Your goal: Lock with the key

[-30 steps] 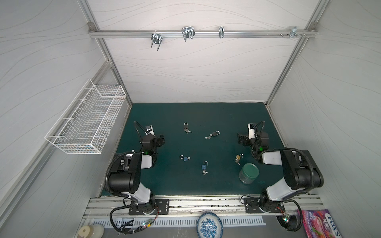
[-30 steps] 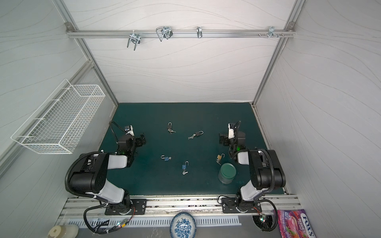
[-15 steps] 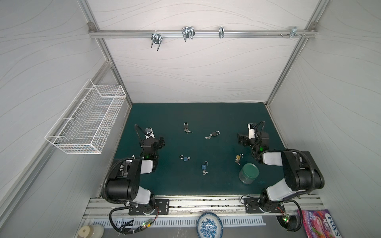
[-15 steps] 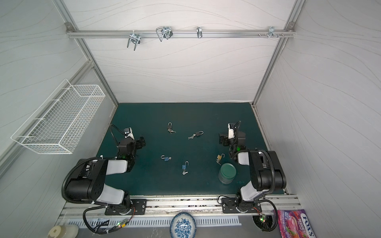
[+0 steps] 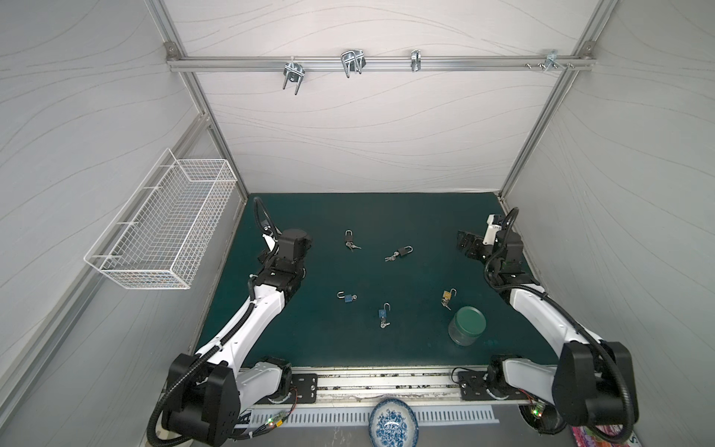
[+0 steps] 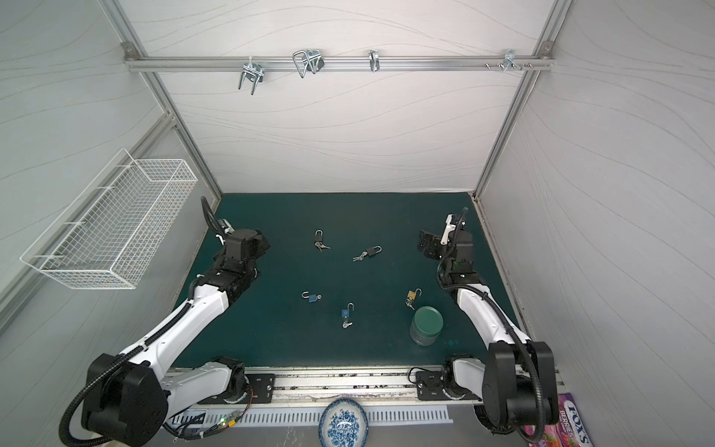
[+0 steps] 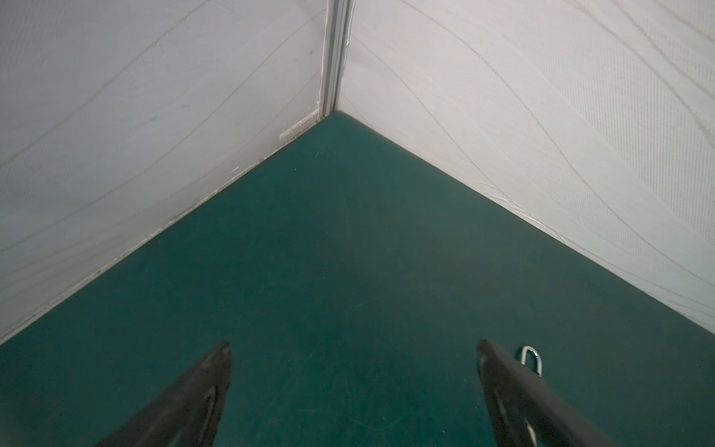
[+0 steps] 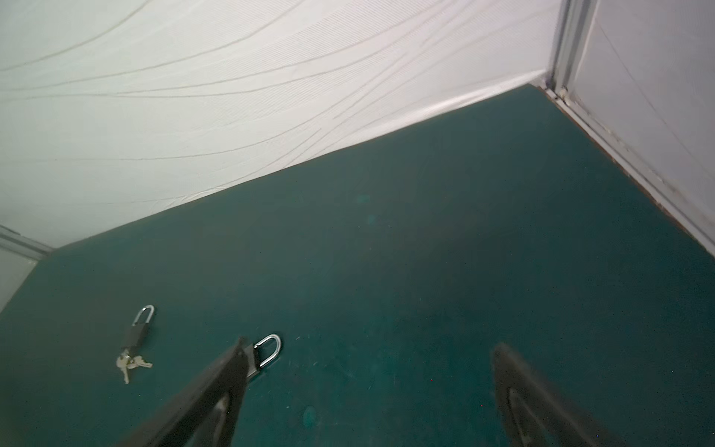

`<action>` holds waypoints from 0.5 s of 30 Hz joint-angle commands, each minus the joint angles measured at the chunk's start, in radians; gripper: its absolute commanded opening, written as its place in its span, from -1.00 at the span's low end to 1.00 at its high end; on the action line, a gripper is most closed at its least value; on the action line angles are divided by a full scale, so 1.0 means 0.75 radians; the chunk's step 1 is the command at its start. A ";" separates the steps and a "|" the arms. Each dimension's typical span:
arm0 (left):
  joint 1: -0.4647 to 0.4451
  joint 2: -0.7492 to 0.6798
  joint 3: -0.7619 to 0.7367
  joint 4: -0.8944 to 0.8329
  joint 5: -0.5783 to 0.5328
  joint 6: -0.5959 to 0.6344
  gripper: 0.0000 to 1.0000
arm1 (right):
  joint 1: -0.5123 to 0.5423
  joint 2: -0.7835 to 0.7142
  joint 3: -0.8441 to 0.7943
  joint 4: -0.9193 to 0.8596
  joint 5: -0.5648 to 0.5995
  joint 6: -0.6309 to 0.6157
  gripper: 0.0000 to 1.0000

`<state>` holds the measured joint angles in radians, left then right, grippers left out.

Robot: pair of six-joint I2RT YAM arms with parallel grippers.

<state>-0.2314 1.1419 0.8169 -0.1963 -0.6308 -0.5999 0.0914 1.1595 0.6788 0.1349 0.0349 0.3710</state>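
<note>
Hands: left gripper (image 7: 354,348) fingers apart, nothing between, facing back corner of mat (image 5: 425,216). right gripper (image 8: 371,344) fingers apart, empty. Locks mid-frame in both top views, keys at base: upper black padlock (image 5: 349,239), right black padlock (image 5: 403,252), left blue padlock (image 5: 348,297), lower blue padlock (image 5: 384,312), gold padlock (image 5: 447,295) just beside jar (image 5: 466,325). Risks: flat lock skids under pinch; dangling keys snag finger; jar knocked reaching gold one.

Soft, even light, faint shadows; wrist views grainy (near foreground blurred), top views bowed at edges.
</note>
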 commanded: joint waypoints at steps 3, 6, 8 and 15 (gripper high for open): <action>-0.107 -0.068 0.062 -0.408 0.231 -0.158 0.98 | -0.001 -0.142 0.039 -0.323 -0.159 0.171 0.98; -0.242 -0.106 0.083 -0.457 0.297 -0.112 0.98 | -0.005 -0.163 0.044 -0.302 -0.350 0.224 0.98; -0.311 -0.128 0.089 -0.472 0.369 -0.096 0.98 | -0.027 -0.142 0.073 -0.306 -0.552 0.187 0.98; -0.536 -0.141 0.062 -0.438 0.596 -0.079 0.98 | 0.339 -0.058 0.241 -0.691 -0.394 0.055 0.80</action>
<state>-0.5922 1.0348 0.8452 -0.5148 -0.2768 -0.6495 0.2066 1.1046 0.8146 -0.1978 -0.3134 0.4694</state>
